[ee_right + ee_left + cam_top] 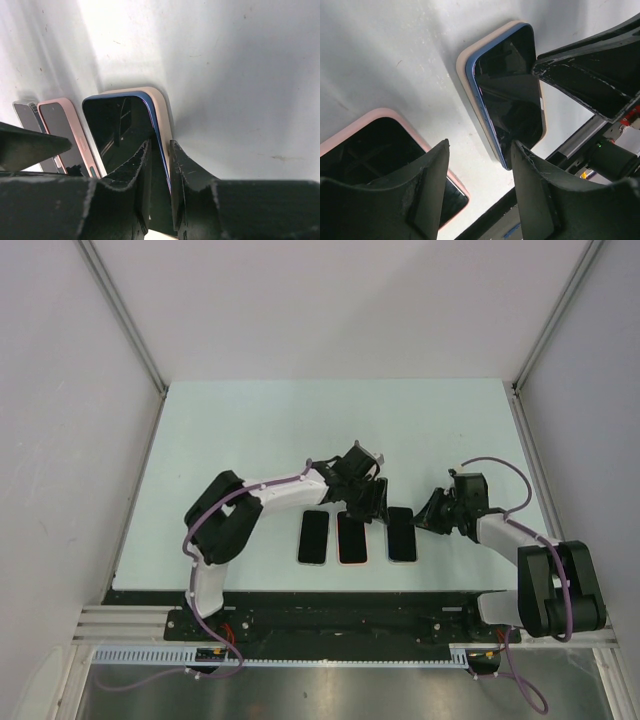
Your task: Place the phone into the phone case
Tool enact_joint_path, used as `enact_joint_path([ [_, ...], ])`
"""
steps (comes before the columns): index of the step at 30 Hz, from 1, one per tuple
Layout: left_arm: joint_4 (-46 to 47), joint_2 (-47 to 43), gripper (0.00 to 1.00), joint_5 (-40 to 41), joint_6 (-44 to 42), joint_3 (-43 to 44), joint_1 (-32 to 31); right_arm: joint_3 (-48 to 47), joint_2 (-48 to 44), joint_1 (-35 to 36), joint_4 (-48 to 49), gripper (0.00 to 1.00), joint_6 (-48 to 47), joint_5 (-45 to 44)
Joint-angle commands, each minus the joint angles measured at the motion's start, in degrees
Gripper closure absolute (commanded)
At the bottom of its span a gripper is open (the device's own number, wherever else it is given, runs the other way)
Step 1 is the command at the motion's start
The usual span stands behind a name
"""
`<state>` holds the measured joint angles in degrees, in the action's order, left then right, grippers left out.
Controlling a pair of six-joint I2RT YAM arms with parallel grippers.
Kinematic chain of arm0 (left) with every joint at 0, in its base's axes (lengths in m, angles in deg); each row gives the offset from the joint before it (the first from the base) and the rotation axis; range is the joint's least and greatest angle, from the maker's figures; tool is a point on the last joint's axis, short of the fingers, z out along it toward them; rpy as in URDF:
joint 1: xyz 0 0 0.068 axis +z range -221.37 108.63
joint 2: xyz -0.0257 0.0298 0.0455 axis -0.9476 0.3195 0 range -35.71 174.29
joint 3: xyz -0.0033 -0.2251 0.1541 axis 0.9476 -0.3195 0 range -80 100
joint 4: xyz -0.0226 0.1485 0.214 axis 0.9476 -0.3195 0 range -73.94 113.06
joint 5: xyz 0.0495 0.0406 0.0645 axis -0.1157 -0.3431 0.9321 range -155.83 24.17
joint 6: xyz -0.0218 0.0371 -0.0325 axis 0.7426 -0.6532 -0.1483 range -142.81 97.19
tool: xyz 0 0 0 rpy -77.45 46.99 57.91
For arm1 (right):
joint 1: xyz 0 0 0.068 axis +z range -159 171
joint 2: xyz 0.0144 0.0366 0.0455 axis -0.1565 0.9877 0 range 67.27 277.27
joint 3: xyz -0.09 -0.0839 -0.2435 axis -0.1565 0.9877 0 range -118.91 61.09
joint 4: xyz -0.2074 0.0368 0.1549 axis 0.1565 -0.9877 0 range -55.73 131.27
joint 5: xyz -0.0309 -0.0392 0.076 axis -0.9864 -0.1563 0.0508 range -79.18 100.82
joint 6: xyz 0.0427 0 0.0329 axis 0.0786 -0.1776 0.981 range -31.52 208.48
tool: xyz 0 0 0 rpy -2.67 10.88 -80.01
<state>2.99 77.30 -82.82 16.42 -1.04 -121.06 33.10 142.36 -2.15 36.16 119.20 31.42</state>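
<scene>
The blue phone [401,534], just right of centre in the top view, lies askew on the beige case [462,67] on the desk [250,430]. The right fingers [142,170] pinch its edge, while the left fingers [432,185] stand apart above it. Uneven pressing could skid both, or leave 1 corner wedged proud.

Pale mint-white surface [250,430] in front of me, matte, with a few small scuffs and specks showing up close in my wrist views. Plain grey-white panels box it in: left wall [60,440], back wall [340,300], right wall [600,440]. An aluminium frame post [120,315] rises from the surface's far left corner, a second post [560,310] from the far right corner. Along the near edge: black mounting strip [330,602], silver rail [120,625], white slotted cable duct [330,655], then a brushed metal sheet [350,695]. Light is even and diffuse from above, shadows soft. Brighter patch on the surface in my right wrist view.
</scene>
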Motion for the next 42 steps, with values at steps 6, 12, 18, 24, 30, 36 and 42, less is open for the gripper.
enact_joint_path([
  [6,0.65,4.58,0.44,-0.41,2.44,4.54,-2.43,2.5,-2.48,0.36,0.28,0.69,2.24,1.46],
  [12,1.0,6.43,0.5,-1.29,3.05,4.98,-3.13,3.38,-4.25,-0.26,-1.75,0.5,3.2,2.43],
  [18,1.35,6.96,0.62,-3.04,3.93,4.8,-3.22,6.36,-7.24,-0.96,-1.06,0.36,4.79,4.01],
  [24,3.64,6.78,0.7,-4.89,5.86,3.05,-3.22,8.3,-6.62,-1.14,1.49,0.33,5.93,6.64],
  [30,7.5,7.58,0.72,-9.45,9.02,1.73,-3.22,12.16,-7.93,-1.14,9.65,0.33,10.49,12.53],
  [36,9.53,7.84,0.72,-12.01,11.23,1.37,-3.31,15.68,-11.28,-1.58,15.98,0.35,15.86,17.71],
  [42,12.6,7.75,0.72,-14.65,13.77,0.06,-3.31,17.88,-13.65,-2.46,20.29,0.36,19.72,22.29],
])
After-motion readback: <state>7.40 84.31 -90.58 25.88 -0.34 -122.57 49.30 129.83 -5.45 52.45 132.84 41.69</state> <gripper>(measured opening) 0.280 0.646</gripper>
